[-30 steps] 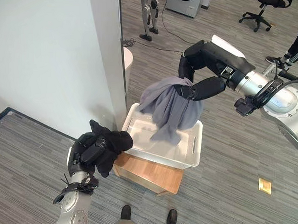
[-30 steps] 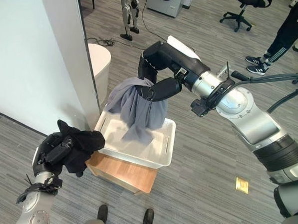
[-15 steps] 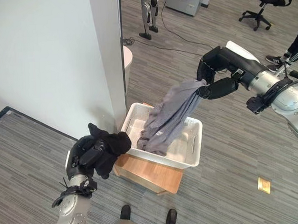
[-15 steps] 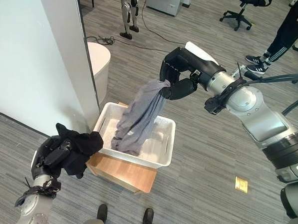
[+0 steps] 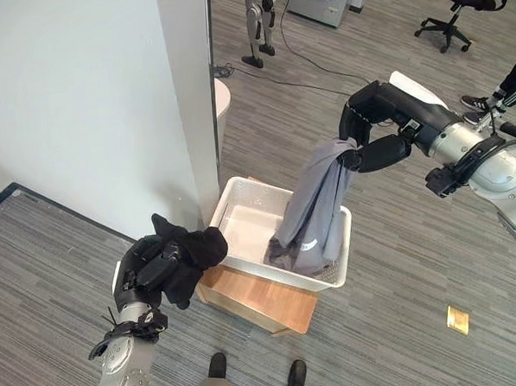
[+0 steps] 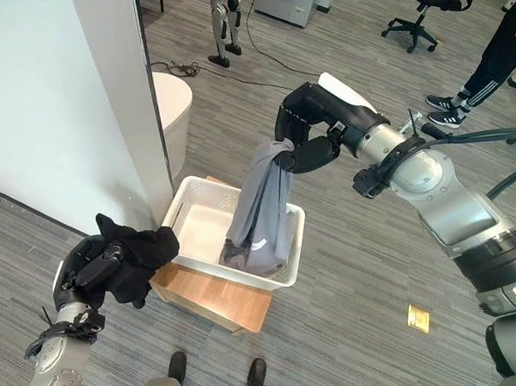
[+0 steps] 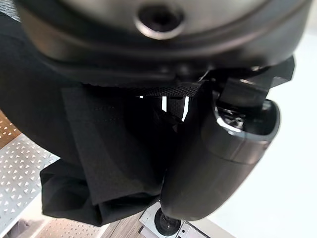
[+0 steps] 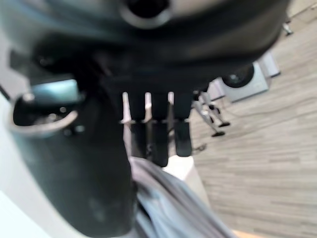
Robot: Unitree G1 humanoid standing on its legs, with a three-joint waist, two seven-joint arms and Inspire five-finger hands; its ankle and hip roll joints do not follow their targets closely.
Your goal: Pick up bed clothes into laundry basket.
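Grey cloth garment (image 5: 315, 207): swung from basket's left side to right wall, hanging into white perforated plastic laundry basket (image 5: 241, 198); right hand (image 5: 364, 148) still clenches it. Black garment (image 5: 188, 253): left hand (image 5: 149, 268) grasping, beside basket. Release pending.

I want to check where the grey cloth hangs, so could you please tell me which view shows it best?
The right eye view: the whole grey cloth hangs from the right hand into the white basket. The left eye view matches. The right wrist view shows a fold.
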